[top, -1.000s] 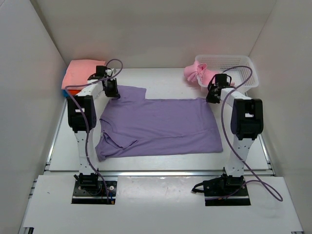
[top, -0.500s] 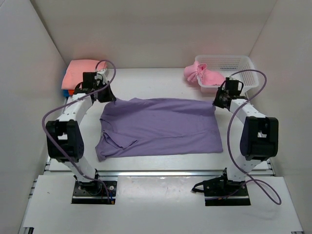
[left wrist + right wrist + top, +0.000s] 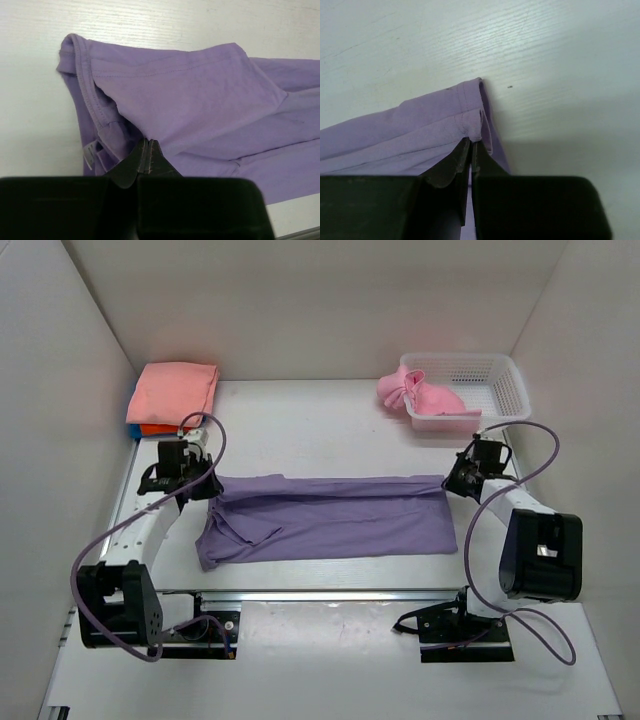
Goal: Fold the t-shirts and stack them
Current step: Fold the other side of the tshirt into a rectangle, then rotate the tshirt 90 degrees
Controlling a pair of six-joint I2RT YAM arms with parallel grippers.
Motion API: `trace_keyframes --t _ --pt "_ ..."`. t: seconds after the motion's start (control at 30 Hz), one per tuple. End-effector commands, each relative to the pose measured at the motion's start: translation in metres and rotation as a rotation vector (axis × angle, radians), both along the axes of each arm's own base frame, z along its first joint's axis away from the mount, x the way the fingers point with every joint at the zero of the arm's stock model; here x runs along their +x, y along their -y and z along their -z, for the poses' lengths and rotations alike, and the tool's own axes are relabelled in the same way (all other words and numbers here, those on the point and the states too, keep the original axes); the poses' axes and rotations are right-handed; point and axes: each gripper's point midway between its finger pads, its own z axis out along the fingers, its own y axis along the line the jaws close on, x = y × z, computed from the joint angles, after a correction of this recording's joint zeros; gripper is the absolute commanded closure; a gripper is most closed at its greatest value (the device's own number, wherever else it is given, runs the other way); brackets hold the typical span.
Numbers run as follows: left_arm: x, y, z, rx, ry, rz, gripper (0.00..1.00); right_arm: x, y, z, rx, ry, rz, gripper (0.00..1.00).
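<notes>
The lavender-purple t-shirt (image 3: 330,520) lies across the middle of the table, its far half folded toward the near edge. My left gripper (image 3: 203,486) is shut on its far left corner by the sleeve (image 3: 170,95). My right gripper (image 3: 450,480) is shut on its far right hem corner (image 3: 470,112). A salmon-pink t-shirt (image 3: 172,392) lies folded at the far left on an orange one (image 3: 152,428), with a sliver of blue beside it. A light pink t-shirt (image 3: 410,392) hangs bunched over the rim of the white mesh basket (image 3: 500,380).
White walls enclose the table on the left, back and right. The basket stands at the far right corner. Bare white table (image 3: 310,420) lies beyond the purple shirt. A metal rail (image 3: 330,595) runs along the near edge.
Both grippers have pulled the far edge of the purple shirt toward the near side, folding it over itself. The shirt now looks about two-thirds as deep.
</notes>
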Motion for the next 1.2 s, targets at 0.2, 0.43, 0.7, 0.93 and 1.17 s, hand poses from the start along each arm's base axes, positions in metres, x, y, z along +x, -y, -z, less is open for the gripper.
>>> trace_keyframes --t 0.2,0.43,0.7,0.93,1.17 --pt "-0.020 -0.011 -0.003 0.046 0.052 -0.059 1.00 -0.005 0.008 -0.017 -0.001 0.087 0.029 1.00" --pt "-0.036 -0.017 0.011 0.046 0.004 -0.114 1.00 -0.035 0.003 -0.017 0.021 0.063 0.082 1.00" --pt "-0.041 -0.027 0.006 0.046 0.048 -0.231 0.53 -0.074 -0.010 -0.017 0.045 -0.039 0.113 0.70" --pt "-0.046 -0.005 0.003 0.001 0.082 -0.190 0.59 -0.038 -0.015 -0.047 0.088 0.137 0.029 1.00" --pt "-0.064 0.027 0.053 0.000 -0.111 -0.106 0.67 0.013 -0.041 -0.023 0.101 0.013 -0.143 1.00"
